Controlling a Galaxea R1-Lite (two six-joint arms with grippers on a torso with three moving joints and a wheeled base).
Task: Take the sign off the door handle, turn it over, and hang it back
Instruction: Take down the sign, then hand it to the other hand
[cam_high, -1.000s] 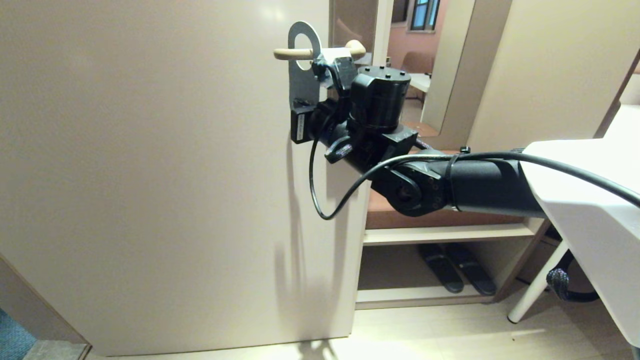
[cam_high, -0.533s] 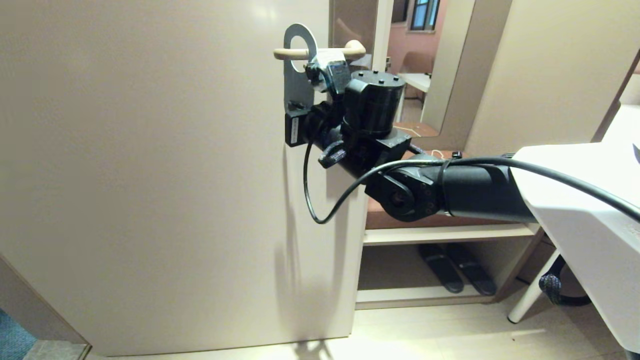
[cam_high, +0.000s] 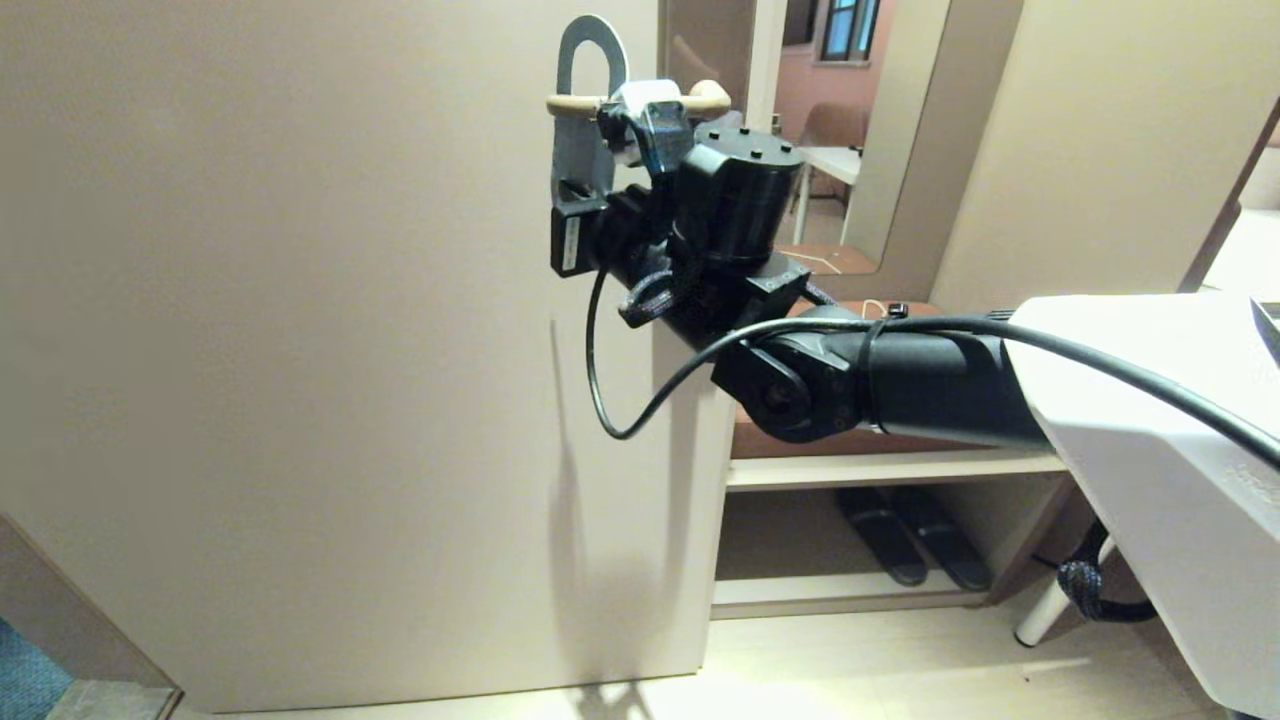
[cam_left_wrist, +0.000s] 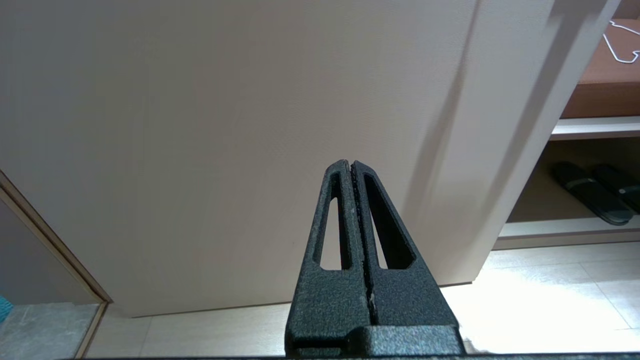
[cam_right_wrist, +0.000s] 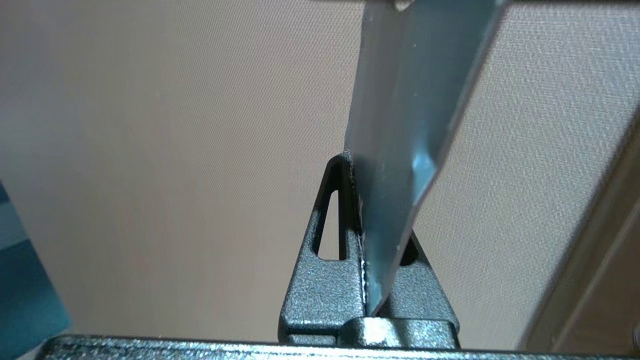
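Filling most of the head view, the beige door is standing ajar, with a shelf unit and a pair of dark slippers showing past its edge. Reaching across from the right, the robot's right arm is bringing its wrist up under the door handle, a slim cream lever sticking out from the door's upper edge area. The sign is sitting over that lever with its round hole threaded on it, its upper arc rising above the handle and its body hanging below, seen mostly face-on.

The right end effector is clamping the sign's lower part between its closed fingers; in the right wrist view the bluish sheet is rising from the pinch, tilted a little to one side. The left end effector is sitting closed on nothing, low and facing the door, out of the work.

Judging the step as sliding the sign off the lever's free end, the grip should be staying firm while the wrist is travelling along the lever's line, keeping the hole centred so its rim is not catching. Lifting slightly should be taking weight off the lever. Twisting early would be risking a bent sheet or a slip in the pinch.
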